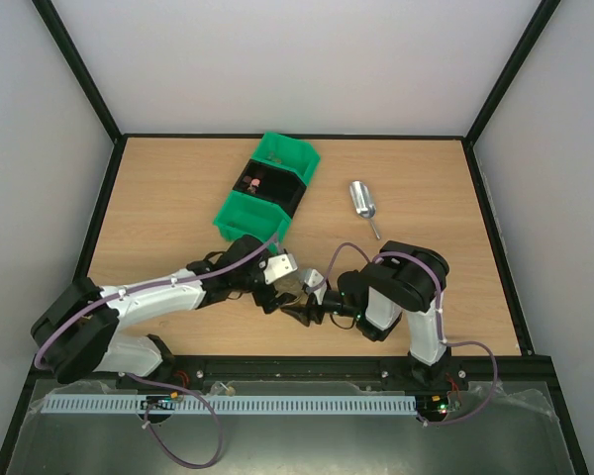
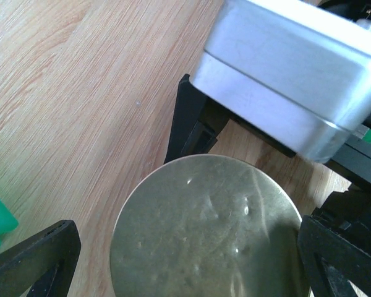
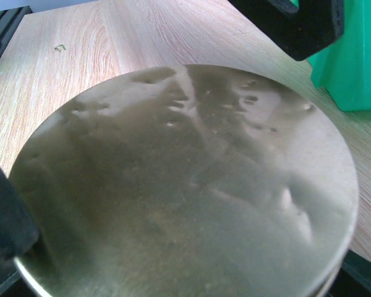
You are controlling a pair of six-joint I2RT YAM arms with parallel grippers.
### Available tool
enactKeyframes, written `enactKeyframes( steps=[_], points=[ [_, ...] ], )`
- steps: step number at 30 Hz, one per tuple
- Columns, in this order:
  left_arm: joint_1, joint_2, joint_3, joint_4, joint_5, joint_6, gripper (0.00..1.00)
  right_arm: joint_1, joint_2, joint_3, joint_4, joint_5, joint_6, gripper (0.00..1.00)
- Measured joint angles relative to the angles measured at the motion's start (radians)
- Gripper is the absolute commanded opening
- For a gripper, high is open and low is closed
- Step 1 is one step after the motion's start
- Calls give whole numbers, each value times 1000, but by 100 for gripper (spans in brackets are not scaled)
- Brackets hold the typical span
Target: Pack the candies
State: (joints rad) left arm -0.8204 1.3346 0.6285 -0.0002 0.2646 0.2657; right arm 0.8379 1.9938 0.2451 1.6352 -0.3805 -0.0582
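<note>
The wooden table (image 1: 178, 198) carried everything, and both arms reached in to meet near its front middle. Farther back sat the green bin (image 1: 246, 216) with a black bin (image 1: 282, 195) nested in it, and the metal scoop (image 1: 362, 201) lay apart to their right, untouched by either arm. Between the grippers stood the jar (image 2: 210, 235), capped by a gold lid (image 3: 185, 167) that hid whatever was inside. The right gripper (image 3: 185, 253) appeared clamped on the jar just under the lid's rim, a finger pressed to each side. The left gripper (image 2: 185, 260) straddled the lid with its jaws spread wide, one finger clearly off the rim. The candies (image 1: 255, 181) showed only as small coloured specks in the black bin; whether any were in the jar could not be told. The step looked like work on the lid. To do it well, the right grip should hold the body firm and upright, while the left centres over the lid, closes evenly on its rim and turns about the jar's own axis without tilting it.
</note>
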Motion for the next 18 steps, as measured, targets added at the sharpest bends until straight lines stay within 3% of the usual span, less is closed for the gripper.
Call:
enactKeyframes(
  steps=[12, 18],
  points=[
    [-47, 24, -9, 36, -23, 4, 99, 0, 4, 7, 0, 7, 3, 23],
    [-45, 43, -6, 37, -31, 18, 87, 0, 5, 7, 1, 8, 2, 23]
  ],
)
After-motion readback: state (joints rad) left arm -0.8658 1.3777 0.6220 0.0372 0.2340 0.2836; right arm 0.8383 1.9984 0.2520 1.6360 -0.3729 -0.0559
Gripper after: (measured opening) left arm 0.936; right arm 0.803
